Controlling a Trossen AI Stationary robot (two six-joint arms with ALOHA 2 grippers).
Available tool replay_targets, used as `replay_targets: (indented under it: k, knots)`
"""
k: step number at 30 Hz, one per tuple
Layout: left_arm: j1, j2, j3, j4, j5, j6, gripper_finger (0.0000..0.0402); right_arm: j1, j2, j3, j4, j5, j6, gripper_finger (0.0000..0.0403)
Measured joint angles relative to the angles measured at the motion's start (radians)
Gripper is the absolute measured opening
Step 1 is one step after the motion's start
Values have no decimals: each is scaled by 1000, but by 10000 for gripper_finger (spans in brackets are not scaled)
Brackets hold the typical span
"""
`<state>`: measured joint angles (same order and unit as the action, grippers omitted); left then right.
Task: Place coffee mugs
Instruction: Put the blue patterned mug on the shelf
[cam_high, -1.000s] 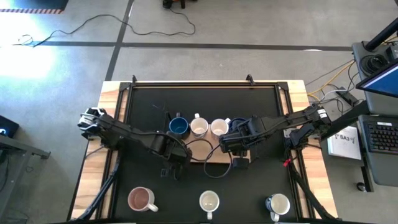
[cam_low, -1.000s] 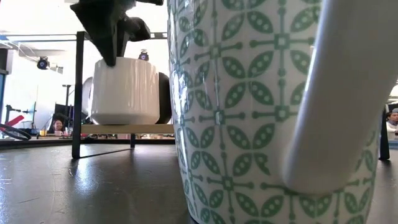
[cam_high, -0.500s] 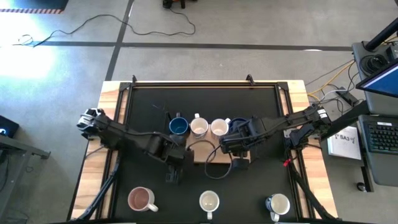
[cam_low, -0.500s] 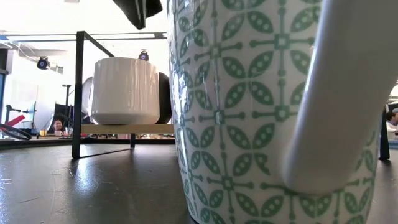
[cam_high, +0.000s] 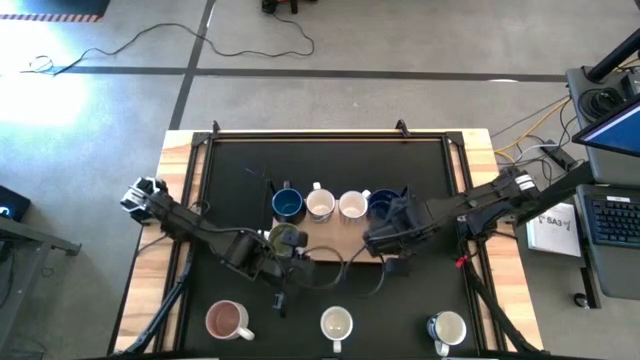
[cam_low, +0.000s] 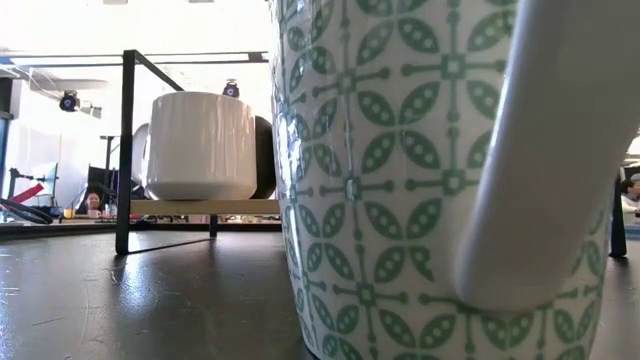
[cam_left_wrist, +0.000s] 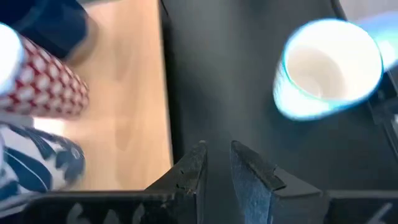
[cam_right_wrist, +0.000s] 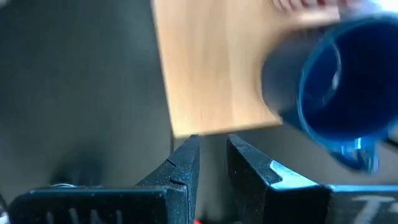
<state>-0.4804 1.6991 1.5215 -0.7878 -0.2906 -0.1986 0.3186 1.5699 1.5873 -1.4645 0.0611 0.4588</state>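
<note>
On the wooden board (cam_high: 340, 245) stand two blue mugs (cam_high: 288, 204) (cam_high: 385, 203), two white ones (cam_high: 320, 204) (cam_high: 352, 205) and one with an olive-green inside (cam_high: 288, 238). A pink mug (cam_high: 228, 320), a green-patterned white mug (cam_high: 336, 325) (cam_low: 400, 200) and another white mug (cam_high: 447, 328) stand along the near edge. My left gripper (cam_high: 282, 292) (cam_left_wrist: 217, 165) hovers over the black mat, near of the board, open and holding nothing. My right gripper (cam_high: 392, 265) (cam_right_wrist: 213, 158) hangs open over the board's near right corner (cam_right_wrist: 180, 127), by a blue mug (cam_right_wrist: 329, 93).
A black frame (cam_high: 330, 135) borders the mat. In the low view a white ribbed mug (cam_low: 200, 145) stands on the board's edge (cam_low: 205, 207). Red-patterned (cam_left_wrist: 46, 84) and blue-patterned (cam_left_wrist: 37, 165) mugs show in the left wrist view. Bare mat lies between the board and the near row.
My left gripper has risen off the top of the white ribbed mug and moved toward the table's near edge, tipping less steeply; the olive-green mug now shows on the board. My right gripper has shifted toward the near right, uncovering the right blue mug.
</note>
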Motion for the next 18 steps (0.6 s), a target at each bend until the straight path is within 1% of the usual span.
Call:
replay_targets:
  k: [3, 6, 11, 12, 15, 17, 18]
  knots:
    - [1, -4, -6, 37, -2, 22, 53, 49, -57, -72, 17, 15, 109, 68]
    - [-1, -21, -54, 120, 4, 38, 53, 112, -136, -161, 83, 27, 253, 68]
    - [-1, -100, -242, 383, 29, 55, 53, 215, -261, -314, 260, 55, 549, 68]
    - [-1, -118, -282, 447, 29, 71, 53, 232, -278, -337, 281, 33, 607, 68]
    - [-2, -159, -392, 645, 29, 133, 53, 272, -301, -383, 315, 8, 764, 68]
    - [-2, -174, -444, 718, 33, 154, 53, 293, -308, -398, 318, 3, 858, 68]
    - [-2, -179, -464, 748, 40, 158, 53, 304, -308, -404, 308, -17, 895, 68]
